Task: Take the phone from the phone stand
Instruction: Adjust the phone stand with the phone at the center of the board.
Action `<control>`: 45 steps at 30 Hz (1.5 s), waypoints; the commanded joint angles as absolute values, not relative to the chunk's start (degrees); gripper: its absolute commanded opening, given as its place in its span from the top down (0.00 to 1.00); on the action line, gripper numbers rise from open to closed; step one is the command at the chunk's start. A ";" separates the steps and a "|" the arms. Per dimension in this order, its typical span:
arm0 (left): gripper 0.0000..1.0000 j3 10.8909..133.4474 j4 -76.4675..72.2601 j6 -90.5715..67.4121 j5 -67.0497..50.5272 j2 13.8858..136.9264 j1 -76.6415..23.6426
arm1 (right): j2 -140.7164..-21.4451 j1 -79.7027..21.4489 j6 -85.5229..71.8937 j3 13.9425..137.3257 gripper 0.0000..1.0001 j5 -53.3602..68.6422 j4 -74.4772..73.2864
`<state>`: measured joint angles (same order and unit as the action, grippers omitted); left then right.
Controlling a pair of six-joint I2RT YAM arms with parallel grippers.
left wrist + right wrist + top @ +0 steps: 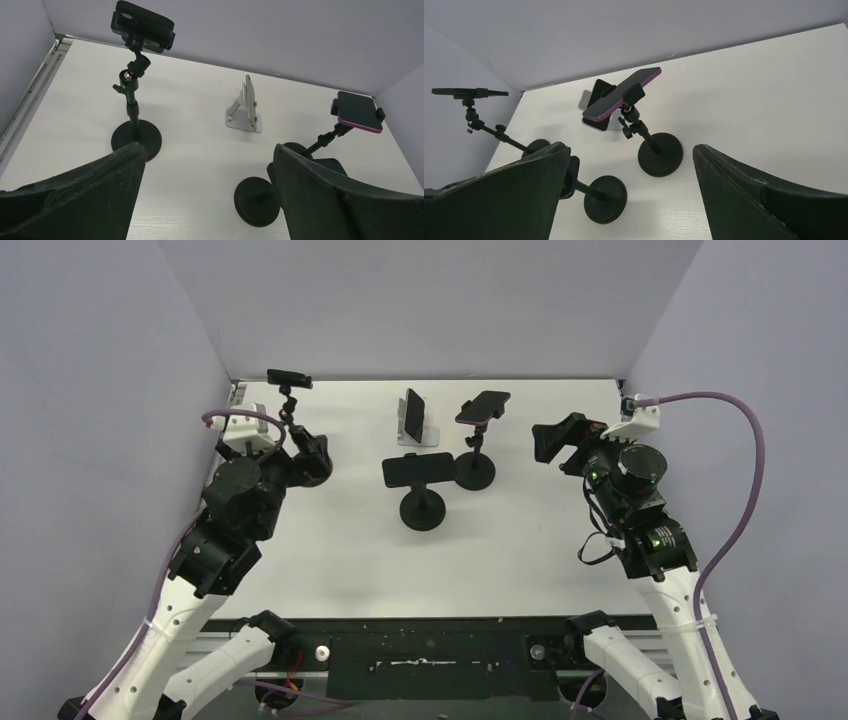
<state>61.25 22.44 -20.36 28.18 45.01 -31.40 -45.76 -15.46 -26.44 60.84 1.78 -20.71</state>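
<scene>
The task is not begun; 4 phones [419,469] sit each in its phone stand [423,510] around the middle of the table [540,570]; left gripper [207,150] and right gripper [630,149] stand wide open, holding nothing; all lifting is left.

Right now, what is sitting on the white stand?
A dark phone leans in the white stand, almost upright. How the stand holds its lower edge is covered.

Upper left, a black phone [142,26] sits clamped on a round-based stand [136,137]. Centre, a white folding stand [244,109]; right, a clamped purple-edged phone [357,111]. The left gripper [207,150] fills the bottom corners, fingers [100,190] spread.
</scene>
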 commanded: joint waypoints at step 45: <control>0.03 39.90 -5.56 -52.28 -9.81 49.49 -25.84 | -50.21 -18.93 -49.50 32.06 0.00 28.00 16.67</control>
<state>41.28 2.79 -43.35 -3.20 48.53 -27.31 -47.37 -17.41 -47.20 31.33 26.24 10.61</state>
